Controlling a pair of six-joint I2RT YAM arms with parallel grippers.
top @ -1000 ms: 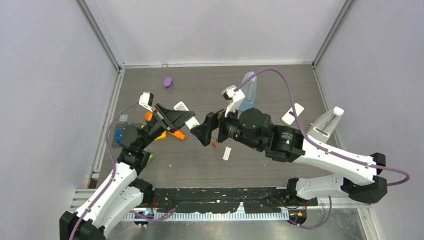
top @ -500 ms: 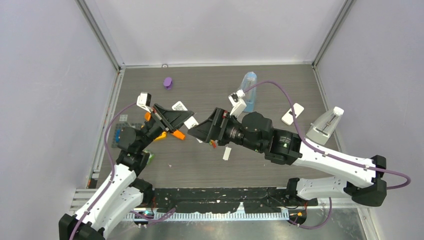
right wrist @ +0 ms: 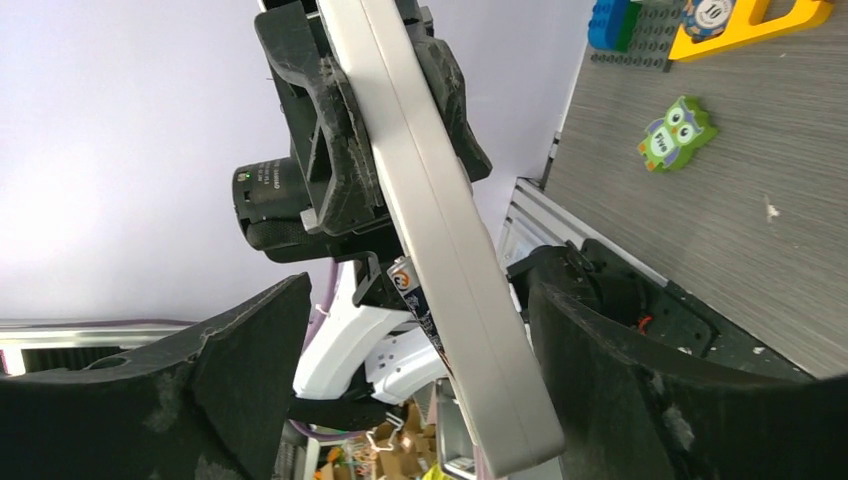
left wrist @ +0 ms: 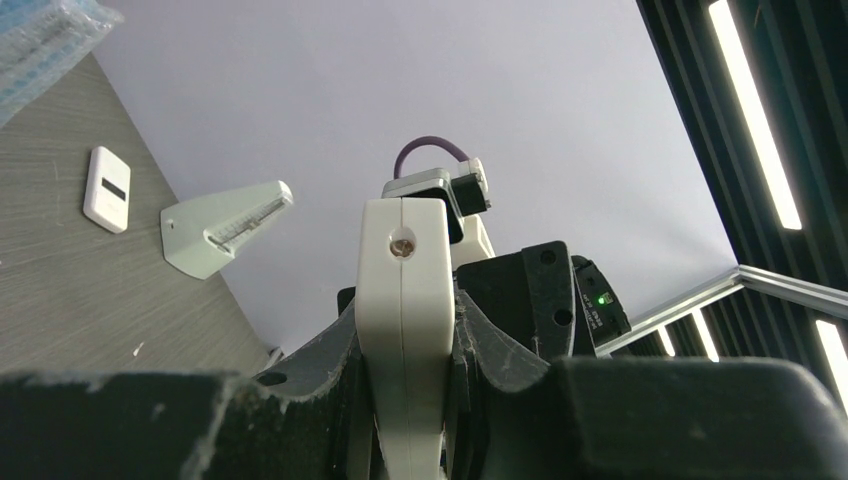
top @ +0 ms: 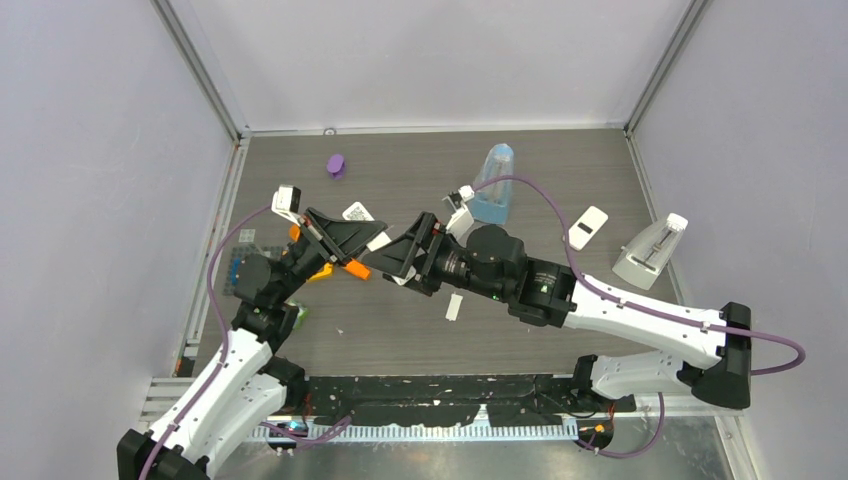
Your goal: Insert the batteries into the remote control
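walled grey table (top: 560,170), remote (left wrist: 403,320) in left claw (top: 345,238), right claw (top: 400,258) astride

Robotics laboratory test cell. A grey wood-grain tabletop (top: 400,330) is enclosed by plain pale walls (top: 440,60) on aluminium posts (top: 197,70) at its far corners. Strip lights (left wrist: 755,110) cross a dark slatted ceiling (left wrist: 820,80).

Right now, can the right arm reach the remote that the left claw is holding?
Probably yes: the right claw is open and straddles the remote, with nothing visible in between.
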